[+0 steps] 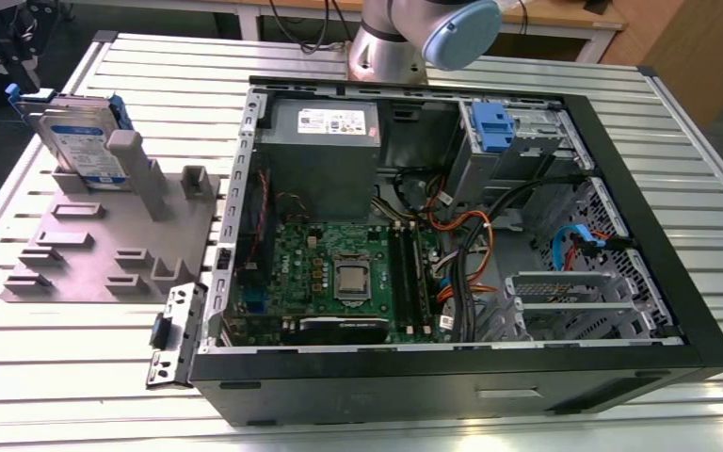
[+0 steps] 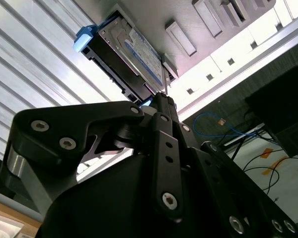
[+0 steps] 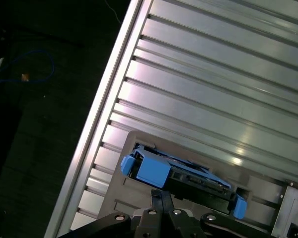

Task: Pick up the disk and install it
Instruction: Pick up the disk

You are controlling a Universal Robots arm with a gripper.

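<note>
Ribbed metal table (image 1: 72,377) with an open computer case (image 1: 462,381); the disk (image 1: 79,141) is not yet picked up.
It stands on edge in a grey holder (image 1: 98,254) at the exterior view's left, leaving its upper edge free to grasp. In both wrist views the gripper (image 2: 164,97) points at it, fingers pressed together, empty.

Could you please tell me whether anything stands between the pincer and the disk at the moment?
Nothing visible does. In the first wrist view the pincer points at the disk, which stands on edge in the grey fixture, and no other object shows between them.
</note>
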